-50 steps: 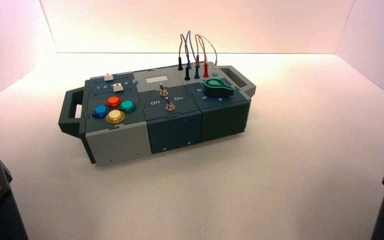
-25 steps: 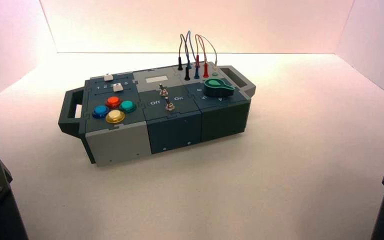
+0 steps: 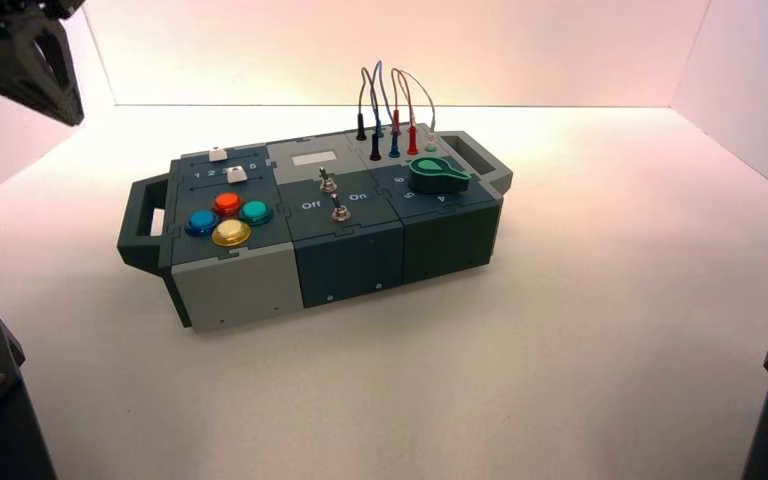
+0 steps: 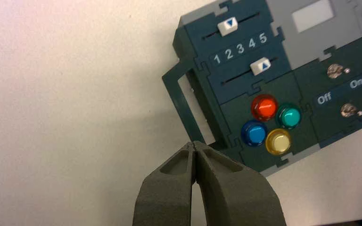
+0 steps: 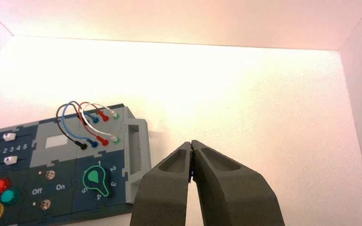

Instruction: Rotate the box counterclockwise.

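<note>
A plain white matte tabletop [image 3: 580, 330] carries everything here, walled by white panels at the back and on both sides. Directly on it stands one thing: a long modular panel box of dark teal and grey plastic [image 3: 345, 262], with a loop handle at each end. The box sits a little left of the middle of the surface and is skewed, its left handle end lying nearer the front than its right handle end. Its whole underside rests flat on the tabletop, and it casts a soft shadow along its front side. Bare white surface surrounds the box on every side.
</note>
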Available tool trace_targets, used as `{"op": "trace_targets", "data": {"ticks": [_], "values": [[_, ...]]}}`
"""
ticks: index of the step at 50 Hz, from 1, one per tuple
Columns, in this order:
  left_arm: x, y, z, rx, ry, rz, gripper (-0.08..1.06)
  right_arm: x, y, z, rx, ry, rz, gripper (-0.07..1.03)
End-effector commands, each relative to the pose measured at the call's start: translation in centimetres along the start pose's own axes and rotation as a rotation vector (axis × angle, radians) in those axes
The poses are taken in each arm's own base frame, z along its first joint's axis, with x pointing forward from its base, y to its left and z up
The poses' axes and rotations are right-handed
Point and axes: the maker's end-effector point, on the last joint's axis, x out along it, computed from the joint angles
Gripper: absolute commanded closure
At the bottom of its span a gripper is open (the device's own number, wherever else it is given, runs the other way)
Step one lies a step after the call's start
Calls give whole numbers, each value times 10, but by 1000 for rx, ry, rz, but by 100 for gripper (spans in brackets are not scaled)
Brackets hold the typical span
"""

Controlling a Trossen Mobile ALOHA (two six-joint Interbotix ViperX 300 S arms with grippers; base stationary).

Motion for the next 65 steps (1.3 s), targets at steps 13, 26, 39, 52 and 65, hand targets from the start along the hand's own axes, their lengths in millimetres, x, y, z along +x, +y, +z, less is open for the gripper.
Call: {"op": "trace_targets", "data": {"ticks": [13, 26, 39, 52, 65], "values": [[29, 15, -4, 14, 152, 56, 101, 16, 5, 11, -4, 0, 12, 98], [48, 17, -2, 8, 227, 53, 101, 10, 5, 19, -3, -46, 14, 98], [58, 18, 6, 13, 252, 54, 101, 2, 5, 21, -2, -106, 16, 98], [66, 19, 18, 11, 272, 52, 101, 4, 5, 24, 0, -115, 16, 98], [86, 19, 11, 18, 359, 47, 101, 6, 4, 25, -2, -118, 12, 98]]}}
